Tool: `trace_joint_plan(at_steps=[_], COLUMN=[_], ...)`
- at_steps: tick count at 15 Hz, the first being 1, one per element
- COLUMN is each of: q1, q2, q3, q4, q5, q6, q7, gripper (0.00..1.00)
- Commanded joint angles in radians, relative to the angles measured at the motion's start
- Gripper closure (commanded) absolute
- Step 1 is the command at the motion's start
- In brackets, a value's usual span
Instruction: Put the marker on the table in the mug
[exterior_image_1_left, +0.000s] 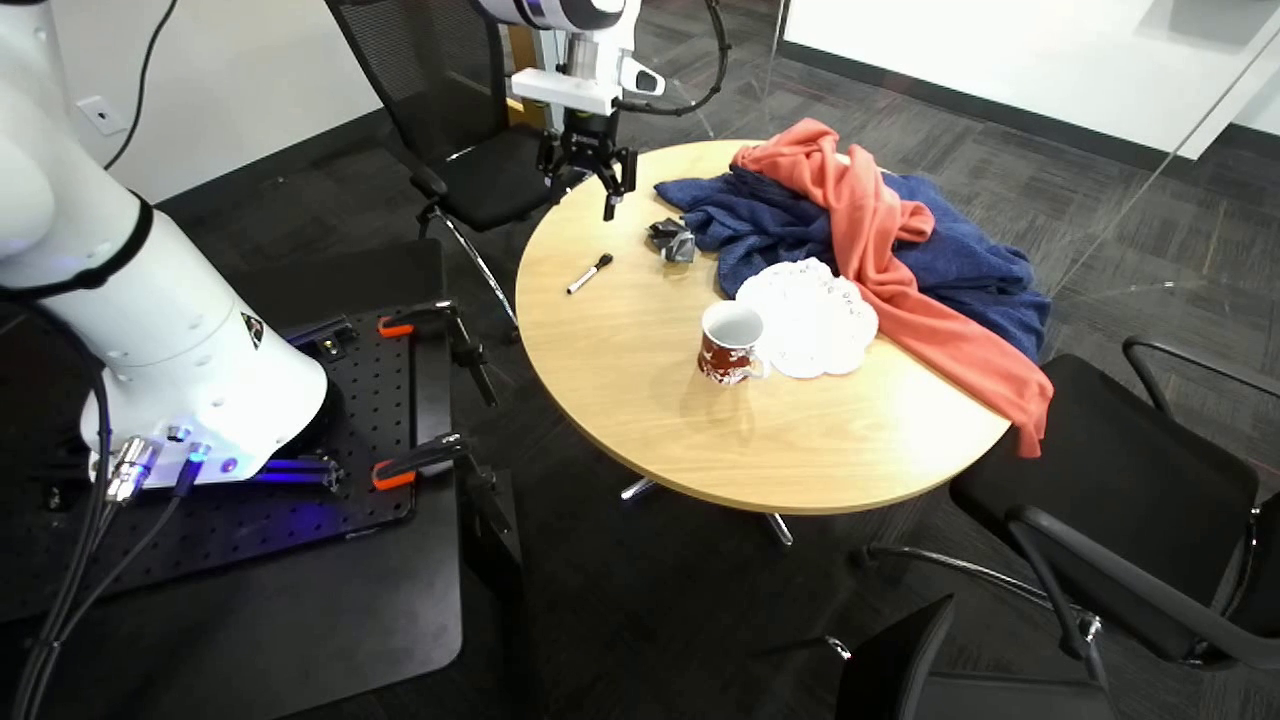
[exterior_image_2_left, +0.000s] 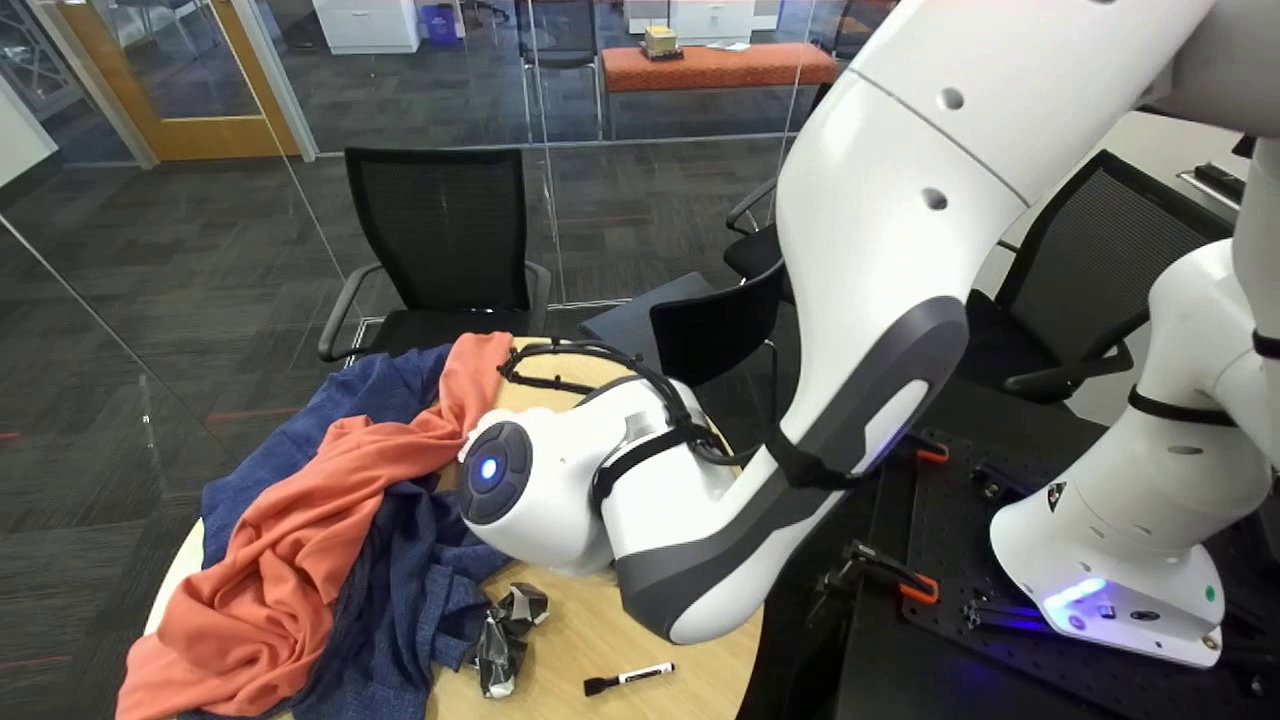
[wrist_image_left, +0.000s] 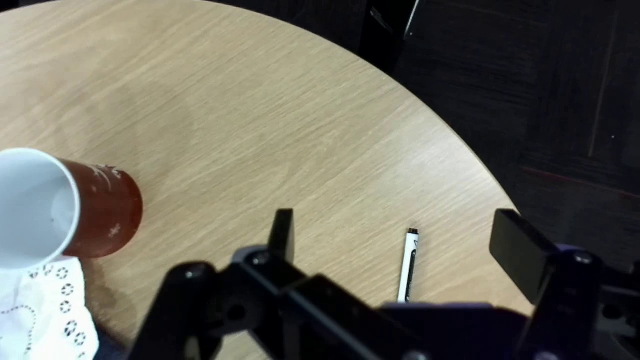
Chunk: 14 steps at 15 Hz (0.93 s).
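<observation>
The claw (wrist_image_left: 395, 240) is released, its jaws spread wide above the tabletop (exterior_image_1_left: 625, 380). In the wrist view, the marker (wrist_image_left: 407, 267) shows between the jaws (one end hidden behind the claw's own parts), lying flat and untouched below them. The mug (exterior_image_1_left: 728, 355) stands upright on the same surface, well apart from it.

Glare on table (exterior_image_1_left: 905, 425), dim floor (exterior_image_1_left: 670, 600), blue-lit robot base (exterior_image_2_left: 1110, 570)

Note black two-fingered gripper (wrist_image_left: 400, 242) with jaws wide apart. Seen between them on light-wood, curved-edged table (wrist_image_left: 240, 150): slim white marker (wrist_image_left: 408, 267) with dark tip, partly hidden. At left: red-brown mug (wrist_image_left: 102, 210) with white interior, beside white perforated doily (wrist_image_left: 50, 305).
</observation>
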Motion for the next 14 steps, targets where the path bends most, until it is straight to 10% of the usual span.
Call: trace_joint_plan(at_steps=[1,14], q1=[0.048,0.145], q2=[0.089,0.434], q3=[-0.001,-0.057], q4=[0.083,0.4], q5=[-0.05,-0.076], q6=[0.004,-0.018], q7=[0.039,0.118], gripper=[0.0,0.0])
